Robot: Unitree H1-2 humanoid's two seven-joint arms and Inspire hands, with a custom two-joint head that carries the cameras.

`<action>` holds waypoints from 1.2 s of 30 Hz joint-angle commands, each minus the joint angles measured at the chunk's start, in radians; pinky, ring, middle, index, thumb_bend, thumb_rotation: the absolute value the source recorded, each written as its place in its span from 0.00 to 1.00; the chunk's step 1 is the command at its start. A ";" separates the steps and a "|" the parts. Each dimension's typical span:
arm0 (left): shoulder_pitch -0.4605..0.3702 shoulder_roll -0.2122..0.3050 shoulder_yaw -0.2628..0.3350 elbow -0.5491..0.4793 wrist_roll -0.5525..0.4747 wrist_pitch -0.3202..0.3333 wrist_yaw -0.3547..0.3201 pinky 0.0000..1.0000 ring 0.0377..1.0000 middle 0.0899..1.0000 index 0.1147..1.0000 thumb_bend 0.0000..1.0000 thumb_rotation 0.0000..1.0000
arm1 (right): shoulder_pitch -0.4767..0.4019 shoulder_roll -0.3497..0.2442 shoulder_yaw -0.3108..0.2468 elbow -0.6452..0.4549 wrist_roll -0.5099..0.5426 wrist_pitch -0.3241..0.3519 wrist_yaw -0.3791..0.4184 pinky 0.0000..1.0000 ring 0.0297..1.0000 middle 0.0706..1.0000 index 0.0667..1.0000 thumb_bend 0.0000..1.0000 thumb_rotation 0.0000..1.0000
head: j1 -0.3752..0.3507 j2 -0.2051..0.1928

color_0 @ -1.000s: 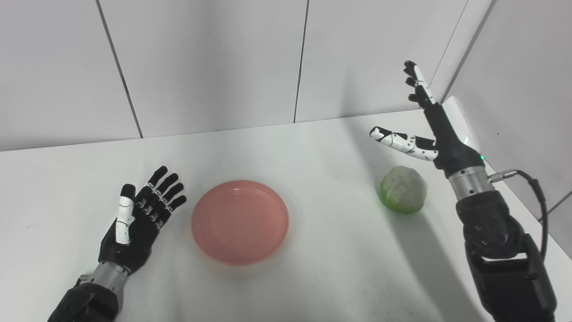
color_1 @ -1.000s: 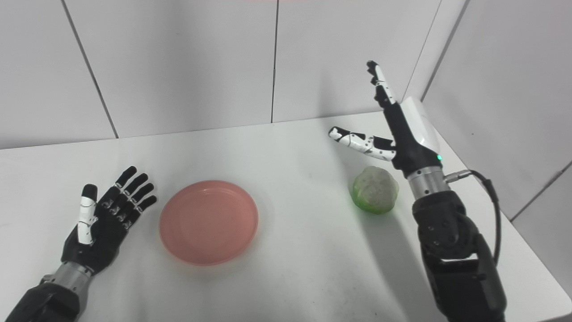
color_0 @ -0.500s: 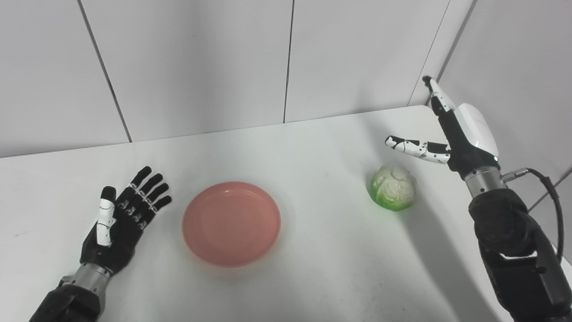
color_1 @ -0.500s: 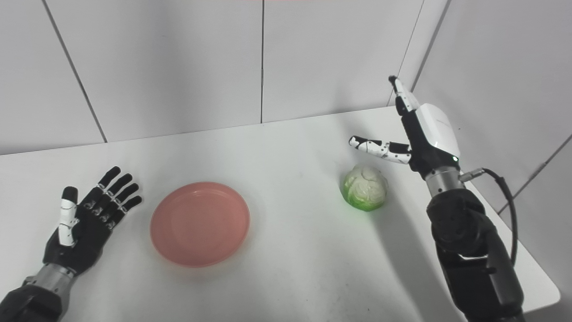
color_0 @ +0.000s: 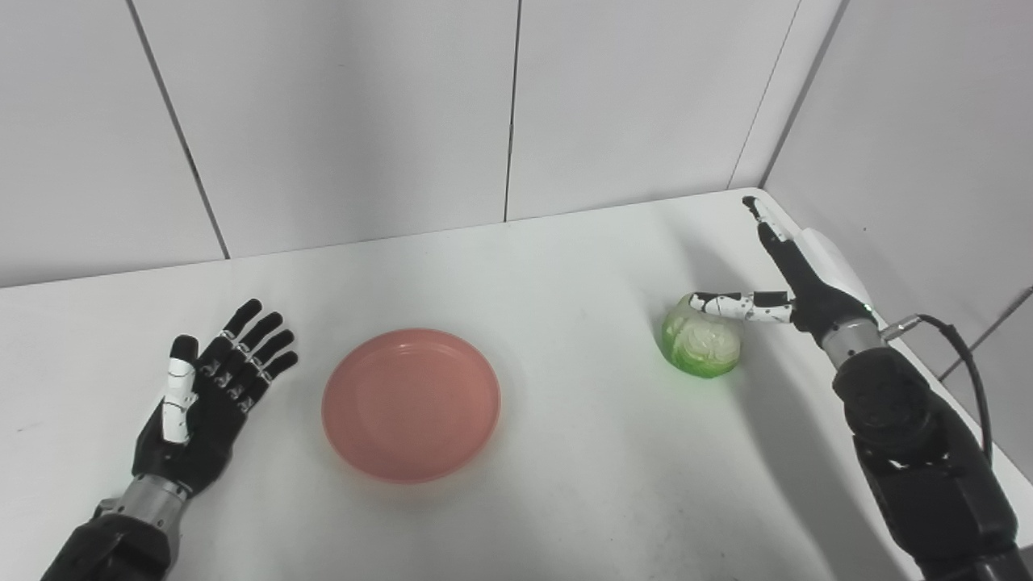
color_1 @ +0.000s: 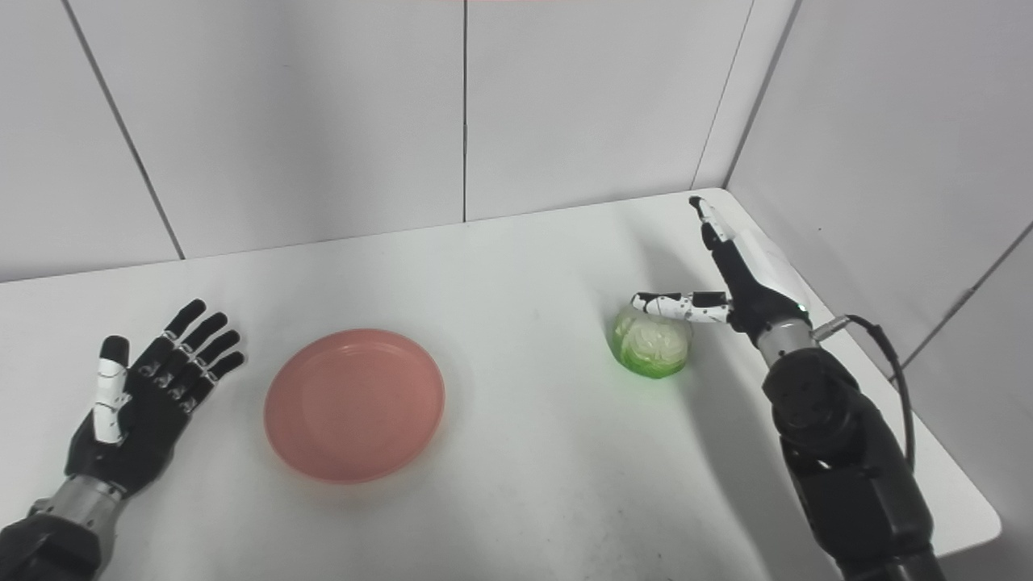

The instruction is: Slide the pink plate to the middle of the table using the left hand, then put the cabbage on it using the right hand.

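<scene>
Two hands, both empty: the left hand (color_0: 206, 399) lies palm-up, fingers spread, beside the pink plate (color_0: 411, 403) mid-counter. The cabbage (color_0: 700, 347) sits right, with the right hand (color_0: 795, 278) splayed over it, thumb on top. A one-sided close might roll it off the near edge.

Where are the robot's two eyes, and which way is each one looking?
Left eye view: on the head, looking down at the white table; both arms enter from the bottom, left hand and right hand.
Right eye view: just beside it, facing the same way; the same arms show, everything sitting a bit further left.
Both share the pink plate, the cabbage under the right thumb, and the wall panels behind.
</scene>
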 commanded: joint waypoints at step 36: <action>0.079 0.030 0.014 0.043 0.019 0.042 0.021 0.89 0.90 0.92 0.92 0.87 0.82 | -0.081 -0.055 0.097 0.197 0.044 -0.020 -0.036 0.87 0.99 1.00 1.00 1.00 0.61 | 0.006 0.030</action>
